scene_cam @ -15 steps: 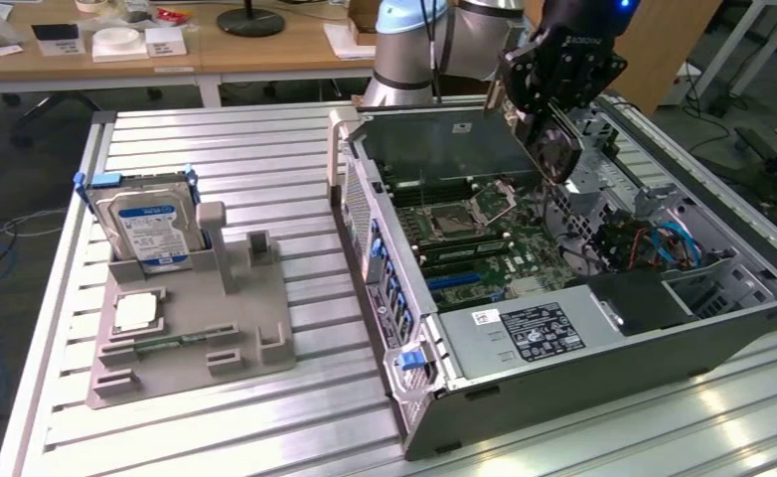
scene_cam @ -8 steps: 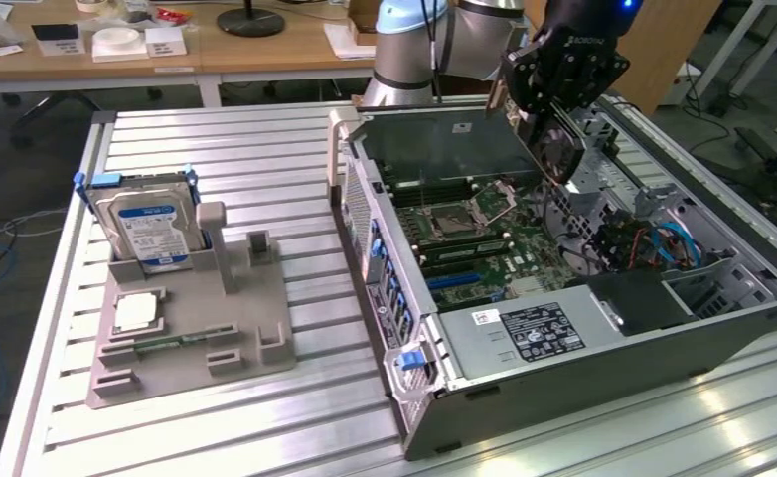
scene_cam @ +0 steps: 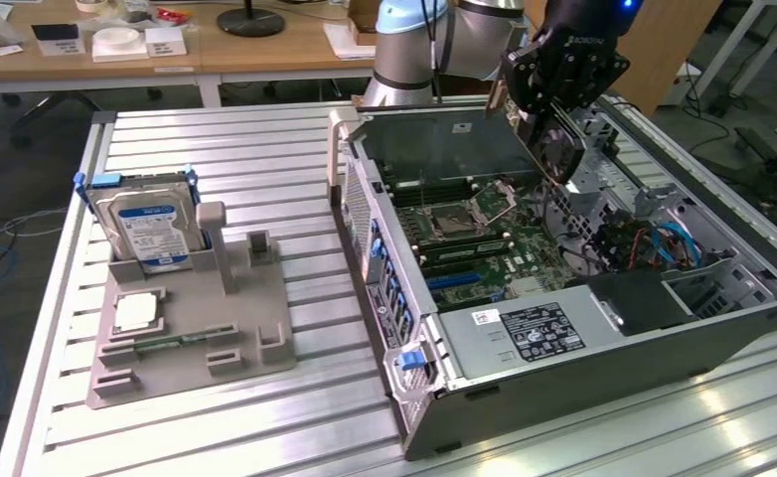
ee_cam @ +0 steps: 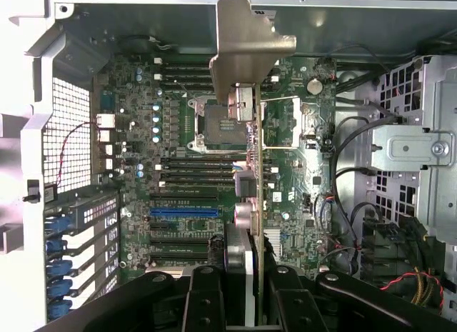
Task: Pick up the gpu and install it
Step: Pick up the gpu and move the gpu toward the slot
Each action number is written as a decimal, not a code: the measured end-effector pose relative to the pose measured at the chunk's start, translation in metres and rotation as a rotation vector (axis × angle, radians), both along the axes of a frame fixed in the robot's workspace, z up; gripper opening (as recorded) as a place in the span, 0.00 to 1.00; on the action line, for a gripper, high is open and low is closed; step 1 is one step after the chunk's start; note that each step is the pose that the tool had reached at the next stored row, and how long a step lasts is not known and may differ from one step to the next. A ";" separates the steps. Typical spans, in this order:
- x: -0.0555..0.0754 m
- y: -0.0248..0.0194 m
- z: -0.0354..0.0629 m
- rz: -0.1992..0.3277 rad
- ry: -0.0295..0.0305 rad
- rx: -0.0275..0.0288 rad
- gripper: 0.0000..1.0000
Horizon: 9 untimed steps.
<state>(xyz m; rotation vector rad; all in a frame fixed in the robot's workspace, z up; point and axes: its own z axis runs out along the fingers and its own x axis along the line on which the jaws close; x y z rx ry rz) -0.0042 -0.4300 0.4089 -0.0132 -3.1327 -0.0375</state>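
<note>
Above open pc case [scene_cam: 601, 383], tool [ee_cam: 246, 303] pinching gpu [ee_cam: 255, 196], thin dark card edge-on w/ metal end bracket [ee_cam: 246, 46]

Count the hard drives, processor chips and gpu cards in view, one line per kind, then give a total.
hard drive: 1
processor chip: 1
gpu, held in the gripper: 1
Total: 3

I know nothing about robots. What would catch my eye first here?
The opened computer case on the ribbed metal table stands out first, its green motherboard laid bare. Above that board the gripper is clamped on the gpu, seen edge-on with its metal bracket. On the exterior view's left, a blue-labelled hard drive stands upright in a grey holder.
</note>
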 end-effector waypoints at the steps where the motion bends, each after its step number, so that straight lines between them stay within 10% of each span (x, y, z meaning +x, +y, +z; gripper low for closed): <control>1: 0.000 0.0000 0.0000 0.001 0.0000 0.0000 0.28; 9: 0.000 0.0000 0.0000 0.047 0.0000 0.0000 0.28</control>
